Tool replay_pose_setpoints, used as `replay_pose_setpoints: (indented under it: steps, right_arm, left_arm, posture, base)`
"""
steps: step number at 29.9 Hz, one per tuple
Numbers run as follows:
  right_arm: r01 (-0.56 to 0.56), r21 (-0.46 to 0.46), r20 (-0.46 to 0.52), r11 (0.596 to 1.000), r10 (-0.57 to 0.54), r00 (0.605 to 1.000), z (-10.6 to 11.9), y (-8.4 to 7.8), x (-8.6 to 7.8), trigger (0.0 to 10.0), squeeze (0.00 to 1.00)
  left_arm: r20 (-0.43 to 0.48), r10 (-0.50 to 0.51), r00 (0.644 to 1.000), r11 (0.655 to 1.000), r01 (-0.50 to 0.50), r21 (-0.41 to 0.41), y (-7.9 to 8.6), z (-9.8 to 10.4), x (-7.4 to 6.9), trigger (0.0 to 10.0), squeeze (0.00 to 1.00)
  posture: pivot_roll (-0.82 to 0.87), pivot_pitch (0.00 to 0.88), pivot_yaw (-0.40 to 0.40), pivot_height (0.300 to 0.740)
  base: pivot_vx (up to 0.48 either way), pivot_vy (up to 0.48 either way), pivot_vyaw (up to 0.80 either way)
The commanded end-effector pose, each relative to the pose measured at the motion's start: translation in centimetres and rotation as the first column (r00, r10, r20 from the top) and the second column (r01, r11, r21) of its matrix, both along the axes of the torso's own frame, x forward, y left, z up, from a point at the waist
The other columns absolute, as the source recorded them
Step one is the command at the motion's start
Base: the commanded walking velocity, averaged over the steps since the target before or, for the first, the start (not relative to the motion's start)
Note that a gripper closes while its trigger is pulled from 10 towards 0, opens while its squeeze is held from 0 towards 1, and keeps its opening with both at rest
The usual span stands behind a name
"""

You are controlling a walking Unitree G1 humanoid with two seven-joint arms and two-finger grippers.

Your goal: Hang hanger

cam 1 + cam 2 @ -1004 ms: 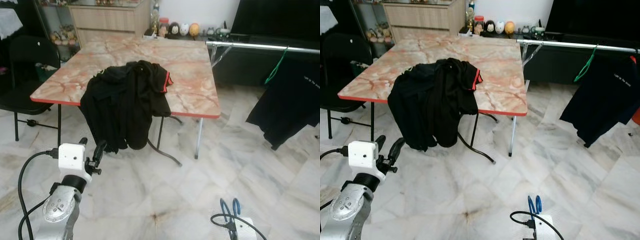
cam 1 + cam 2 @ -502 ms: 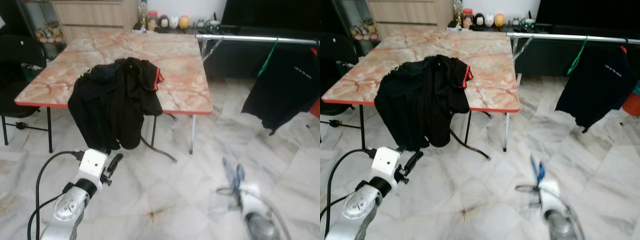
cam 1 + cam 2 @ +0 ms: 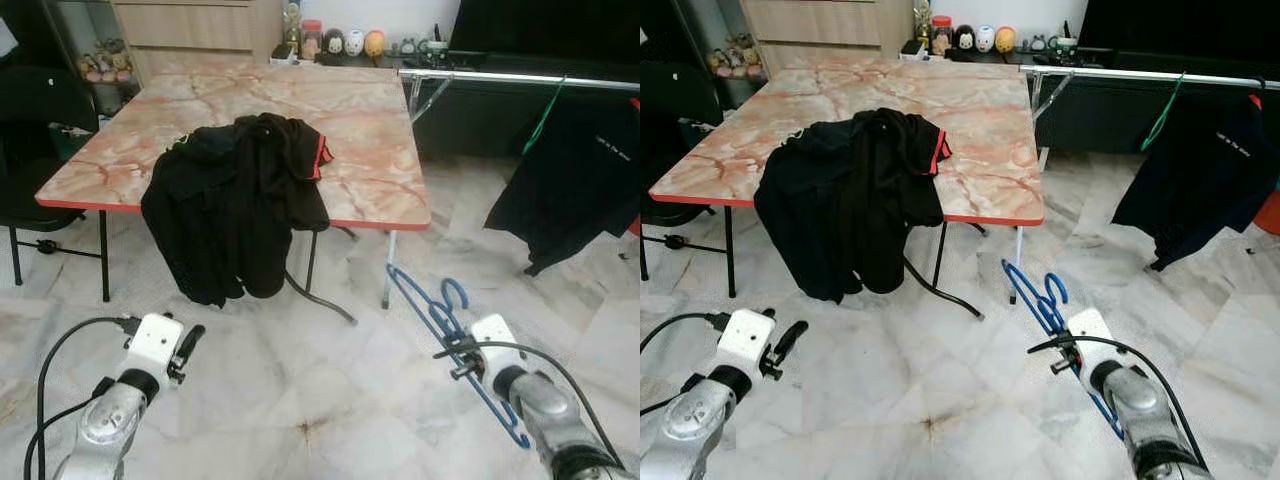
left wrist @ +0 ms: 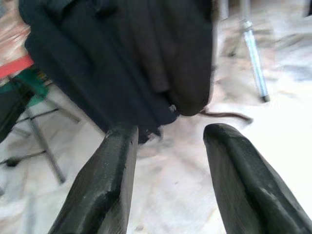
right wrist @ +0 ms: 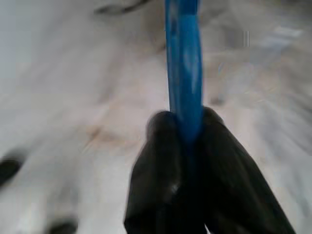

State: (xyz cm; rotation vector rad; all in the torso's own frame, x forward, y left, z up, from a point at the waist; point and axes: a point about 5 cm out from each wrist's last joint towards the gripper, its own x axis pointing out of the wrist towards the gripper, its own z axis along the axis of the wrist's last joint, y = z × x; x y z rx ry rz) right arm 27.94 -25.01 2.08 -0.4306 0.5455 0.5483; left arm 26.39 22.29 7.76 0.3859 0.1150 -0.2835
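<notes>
Since the earlier frame the right arm has risen, lifting the hanger (image 3: pixel 440 318) over the floor (image 3: pixel 300 400). Tabletop (image 3: pixel 370 140) carries a shirt (image 3: pixel 240 200); rail (image 3: pixel 520 77) beyond. Right gripper (image 5: pixel 187 131): jaws pinching the hanger. Left gripper (image 4: pixel 170 146): jaws spread.

Home living room: marble floor (image 3: pixel 330 390), folding table (image 3: pixel 370 150), wood cabinet (image 3: pixel 200 25), figurines (image 3: pixel 350 42), garment rail (image 3: pixel 500 76) with shirt (image 3: pixel 575 180).

Marble-top folding table (image 3: pixel 380 190), pale marble floor (image 3: pixel 300 380) (glossy), black chair (image 3: pixel 40 130)
</notes>
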Motion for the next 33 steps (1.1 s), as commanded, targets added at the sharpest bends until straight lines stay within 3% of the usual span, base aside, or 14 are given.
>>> replay_pose_setpoints:
  steps: [1, 5, 7, 8, 9, 15, 18, 25, 26, 27, 28, 29, 31, 33]
  right_arm:
    - [-0.135, -0.006, -0.05, 0.991, 0.135, 0.99, 0.7, -0.1, 0.1, 10.0, 0.0]
    - [-0.259, 0.016, -0.082, 0.966, 0.259, 0.962, 1.6, -0.1, 0.0, 10.0, 0.0]
    - [-0.393, 0.07, -0.094, 0.917, 0.398, 0.912, 2.8, 0.1, -0.1, 10.0, 0.0]
    - [-0.393, 0.07, -0.094, 0.917, 0.398, 0.912, 2.8, 0.1, -0.1, 10.0, 0.0]
    - [-0.46, 0.104, -0.101, 0.882, 0.469, 0.877, 3.4, 0.5, -0.2, 10.0, 0.0]
    - [-0.628, 0.256, -0.043, 0.735, 0.658, 0.752, 5.4, 3.3, -0.1, 10.0, 0.0]
    - [-0.655, 0.27, -0.041, 0.706, 0.688, 0.724, 5.3, 3.9, -0.4, 10.0, 0.0]
    - [-0.739, 0.287, -0.047, 0.609, 0.78, 0.624, 5.0, 6.4, -1.1, 10.0, 0.0]
    - [-0.75, 0.284, -0.045, 0.597, 0.79, 0.612, 5.1, 6.7, -1.2, 10.0, 0.0]
    - [-0.75, 0.284, -0.045, 0.597, 0.79, 0.612, 5.1, 6.7, -1.2, 10.0, 0.0]
    - [-0.766, 0.283, -0.043, 0.577, 0.806, 0.591, 5.4, 7.1, -1.3, 10.0, 0.0]
    - [-0.766, 0.283, -0.043, 0.577, 0.806, 0.591, 5.4, 7.1, -1.3, 10.0, 0.0]
    - [-0.786, 0.276, -0.044, 0.554, 0.824, 0.565, 5.5, 7.8, -1.4, 10.0, 0.0]
    - [-0.793, 0.261, -0.055, 0.55, 0.829, 0.557, 5.3, 8.0, -1.5, 10.0, 0.0]
  left_arm:
    - [0.031, -0.139, 0.99, 0.99, 0.138, 0.013, -1.3, 1.3, 0.3, 10.0, 0.0]
    - [0.014, -0.243, 0.97, 0.97, 0.243, 0.017, -2.3, 1.8, 0.2, 10.0, 0.0]
    - [-0.034, -0.347, 0.937, 0.938, 0.347, 0.01, -3.1, 1.8, -0.1, 10.0, 0.0]
    - [-0.034, -0.347, 0.937, 0.938, 0.347, 0.01, -3.1, 1.8, -0.1, 10.0, 0.0]
    - [-0.056, -0.402, 0.914, 0.915, 0.403, 0.003, -3.7, 1.7, -0.5, 10.0, 0.0]
    - [-0.091, -0.569, 0.818, 0.822, 0.561, -0.096, -6.7, 2.4, -1.2, 10.0, 0.0]
    - [-0.089, -0.59, 0.803, 0.807, 0.582, -0.096, -7.4, 2.5, -1.3, 10.0, 0.0]
    - [-0.093, -0.702, 0.706, 0.711, 0.688, -0.146, -10.2, 2.6, -2.2, 10.0, 0.0]
    - [-0.101, -0.715, 0.691, 0.698, 0.7, -0.152, -10.3, 2.6, -2.3, 10.0, 0.1]
    - [-0.101, -0.715, 0.691, 0.698, 0.7, -0.152, -10.3, 2.6, -2.3, 10.0, 0.1]
    - [-0.123, -0.738, 0.664, 0.675, 0.72, -0.16, -10.5, 2.7, -2.5, 10.0, 1.0]
    - [-0.123, -0.738, 0.664, 0.675, 0.72, -0.16, -10.5, 2.7, -2.5, 10.0, 1.0]
    - [-0.156, -0.763, 0.627, 0.646, 0.748, -0.152, -10.8, 2.6, -2.7, 10.0, 1.0]
    - [-0.157, -0.766, 0.624, 0.643, 0.75, -0.153, -10.8, 2.6, -2.7, 10.0, 1.0]
  posture:
    - [0.08, 0.0, -0.043, 0.74]
    - [0.1, 0.0, -0.051, 0.74]
    - [0.09, 0.0, -0.053, 0.74]
    - [0.09, 0.0, -0.053, 0.74]
    - [0.09, 0.0, -0.053, 0.74]
    - [0.1, 0.0, -0.068, 0.74]
    - [0.1, 0.0, -0.069, 0.74]
    - [0.11, 0.0, -0.083, 0.74]
    - [0.11, 0.0, -0.083, 0.74]
    - [0.11, 0.0, -0.083, 0.74]
    - [0.1, 0.0, -0.087, 0.74]
    - [0.1, 0.0, -0.087, 0.74]
    - [0.1, 0.0, -0.088, 0.74]
    - [0.1, 0.0, -0.089, 0.74]
  base:
    - [0.0, 0.0, 0.0]
    - [0.0, 0.0, 0.0]
    - [0.0, 0.0, 0.0]
    - [0.0, 0.0, 0.0]
    - [0.0, 0.0, 0.0]
    - [0.0, 0.0, 0.0]
    - [0.0, 0.0, 0.0]
    - [0.0, 0.0, 0.0]
    - [0.0, 0.0, 0.0]
    - [0.0, 0.0, 0.0]
    - [0.0, 0.0, 0.0]
    - [0.0, 0.0, 0.0]
    - [0.0, 0.0, 0.0]
    - [0.0, 0.0, 0.0]
